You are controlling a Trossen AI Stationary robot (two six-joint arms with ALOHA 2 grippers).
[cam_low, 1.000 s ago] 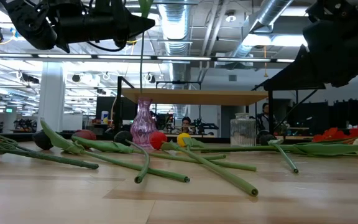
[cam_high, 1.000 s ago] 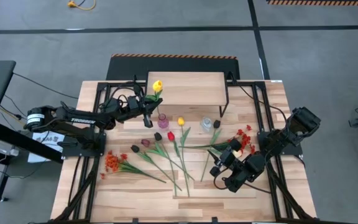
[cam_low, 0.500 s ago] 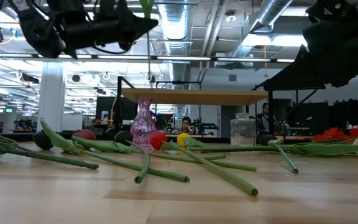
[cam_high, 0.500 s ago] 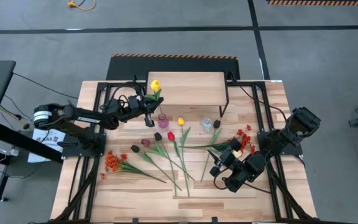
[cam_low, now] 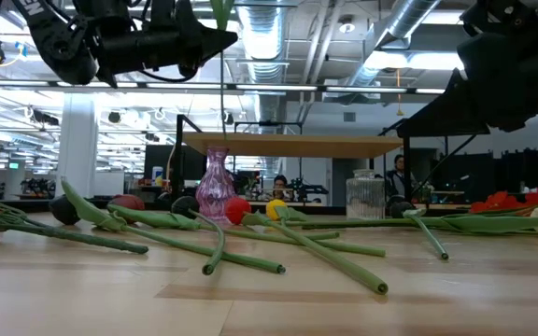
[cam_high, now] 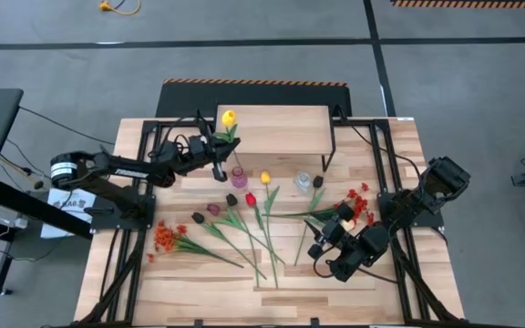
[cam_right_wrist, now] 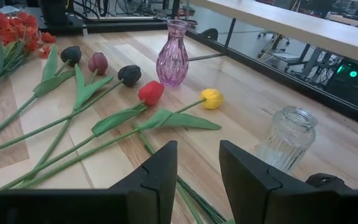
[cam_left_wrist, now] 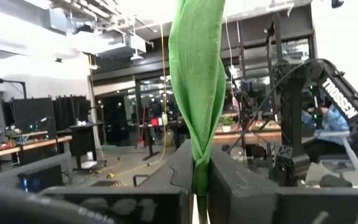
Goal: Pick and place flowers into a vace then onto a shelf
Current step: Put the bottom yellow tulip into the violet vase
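pink vase [cam_low: 216, 183] upright | tulips [cam_low: 250, 238] flat on table | shelf [cam_low: 292, 145] behind

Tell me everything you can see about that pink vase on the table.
The pink vase looks like translucent ribbed glass, with a bulbous body, narrow neck and flared lip. It stands upright and empty on the wooden table, just in front of the shelf. Tulips lie beside its base; whether any touch it is unclear. Nothing grips it. The left gripper holds a yellow tulip above it.

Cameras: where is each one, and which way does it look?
High view: above, looking straight down; both arms, pink vase.
Low view: table height, looking across; pink vase, arms overhead.
Left wrist view: left gripper shut on green stem.
Right wrist view: right gripper fingers apart, facing pink vase.
Shared: three views show the pink vase.
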